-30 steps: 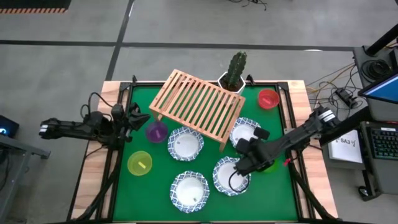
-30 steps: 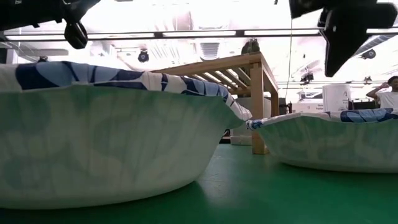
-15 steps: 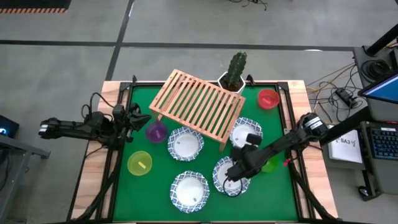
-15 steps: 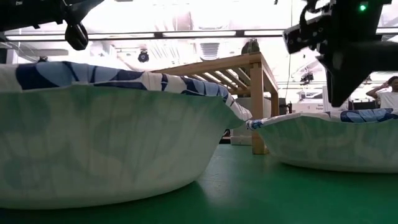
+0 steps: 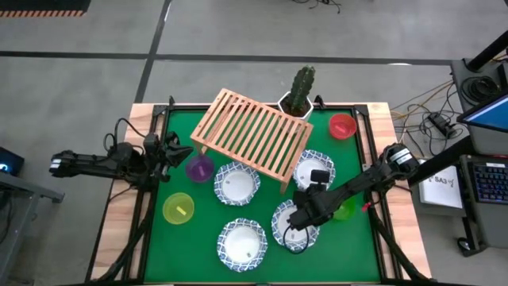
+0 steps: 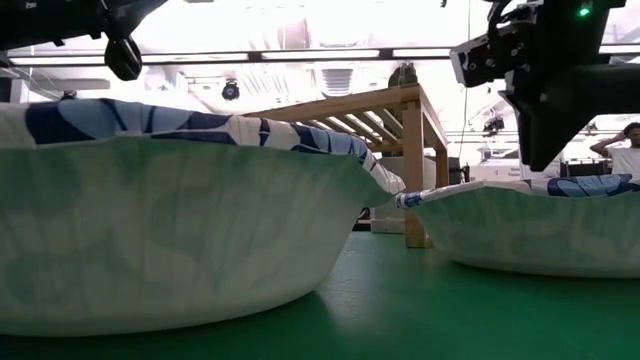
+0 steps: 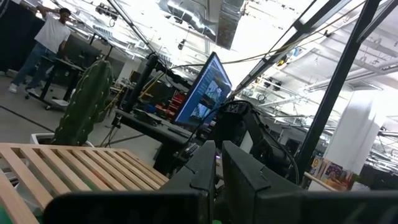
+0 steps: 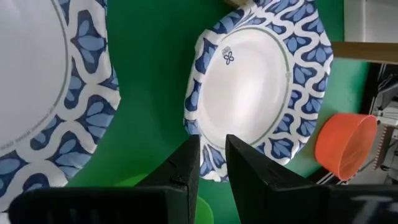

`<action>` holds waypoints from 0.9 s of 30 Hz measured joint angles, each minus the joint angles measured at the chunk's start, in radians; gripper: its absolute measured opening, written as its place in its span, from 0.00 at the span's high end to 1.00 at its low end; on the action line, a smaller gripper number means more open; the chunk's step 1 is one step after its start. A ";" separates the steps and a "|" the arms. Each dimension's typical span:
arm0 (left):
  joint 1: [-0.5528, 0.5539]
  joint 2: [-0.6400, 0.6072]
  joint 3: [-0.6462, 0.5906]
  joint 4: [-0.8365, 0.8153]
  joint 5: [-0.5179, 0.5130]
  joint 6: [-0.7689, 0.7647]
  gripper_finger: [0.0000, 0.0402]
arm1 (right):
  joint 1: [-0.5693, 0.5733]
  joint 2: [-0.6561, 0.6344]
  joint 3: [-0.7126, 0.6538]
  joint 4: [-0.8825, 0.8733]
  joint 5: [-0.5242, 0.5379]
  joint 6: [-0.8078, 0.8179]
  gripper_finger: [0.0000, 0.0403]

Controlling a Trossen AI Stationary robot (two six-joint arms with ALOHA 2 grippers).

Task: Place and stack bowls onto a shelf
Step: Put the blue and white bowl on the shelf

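The wooden shelf (image 5: 252,143) stands on its short legs at the mat's far middle. Four white blue-rimmed bowls (image 5: 236,184) (image 5: 242,242) (image 5: 279,226) (image 5: 313,168) sit on their bases on the mat. The purple bowl (image 5: 199,168), yellow-green bowl (image 5: 178,208) and red bowl (image 5: 343,125) sit apart; the green bowl (image 5: 346,211) is half hidden under my right arm. My right gripper (image 5: 305,216) (image 8: 212,152) hovers over the far-right white bowl's near rim, open by a narrow gap. My left gripper (image 5: 171,151) (image 7: 216,158) waits shut at the left edge.
A cactus in a white pot (image 5: 300,91) stands behind the shelf's far right corner. Cables hang below my right arm (image 5: 298,238). In the low view two white bowls (image 6: 170,220) (image 6: 530,225) fill the foreground, with a shelf leg (image 6: 413,170) behind them.
My right gripper has come lower. The bowls and shelf have stayed where they were.
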 joint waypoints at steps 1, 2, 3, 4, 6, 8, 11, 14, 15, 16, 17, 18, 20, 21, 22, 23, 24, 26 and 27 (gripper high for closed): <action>0.000 0.000 0.000 0.000 0.000 0.000 0.97 | 0.000 0.000 0.000 -0.001 -0.004 -0.006 0.83; 0.000 0.000 0.000 0.000 0.000 0.000 0.97 | 0.000 0.000 0.000 0.001 -0.010 -0.003 0.83; 0.000 0.001 0.000 0.000 0.000 0.000 0.97 | 0.000 0.000 0.000 0.005 -0.012 0.010 0.83; 0.000 0.001 0.000 0.000 0.000 0.000 0.97 | 0.000 0.000 0.000 0.008 -0.012 0.023 0.83; 0.000 0.004 0.000 0.000 0.000 0.000 0.97 | -0.002 -0.009 0.000 0.010 -0.014 0.045 0.82; 0.000 0.004 0.000 0.000 0.000 0.000 0.97 | -0.003 -0.034 0.000 0.029 -0.015 0.051 0.80; 0.000 0.004 0.000 0.000 0.000 0.000 0.97 | -0.006 -0.097 0.000 0.066 0.005 0.050 0.74; 0.000 0.006 0.000 0.001 0.000 0.000 0.97 | -0.006 -0.186 -0.016 0.175 0.062 0.012 0.69; 0.000 0.006 0.000 0.000 0.000 0.000 0.97 | -0.006 -0.219 -0.030 0.226 0.084 -0.019 0.68; 0.000 0.007 0.000 0.000 0.000 0.000 0.97 | -0.006 -0.252 -0.049 0.283 0.099 -0.055 0.66; 0.000 0.008 0.000 0.001 0.000 0.000 0.97 | -0.006 -0.288 -0.075 0.350 0.103 -0.086 0.65; 0.000 0.008 0.000 0.000 0.000 0.000 0.97 | -0.007 -0.319 -0.107 0.415 0.104 -0.116 0.64; 0.000 0.010 0.000 0.001 0.000 0.000 0.97 | -0.015 -0.379 -0.188 0.543 0.103 -0.152 0.63; 0.000 0.010 0.000 0.000 0.000 0.000 0.97 | -0.019 -0.405 -0.232 0.600 0.099 -0.160 0.63; 0.000 0.010 0.000 0.000 0.000 0.000 0.97 | -0.024 -0.431 -0.277 0.644 0.097 -0.157 0.63; 0.000 0.011 0.000 0.001 0.000 0.000 0.97 | -0.029 -0.450 -0.321 0.667 0.097 -0.143 0.63; 0.000 0.011 0.000 0.001 0.000 0.000 0.97 | -0.034 -0.467 -0.362 0.682 0.097 -0.125 0.63; 0.000 0.011 0.000 0.000 0.000 0.000 0.97 | -0.037 -0.487 -0.437 0.708 0.096 -0.081 0.64; 0.000 0.011 0.000 0.001 0.000 0.000 0.97 | -0.037 -0.492 -0.468 0.717 0.095 -0.062 0.64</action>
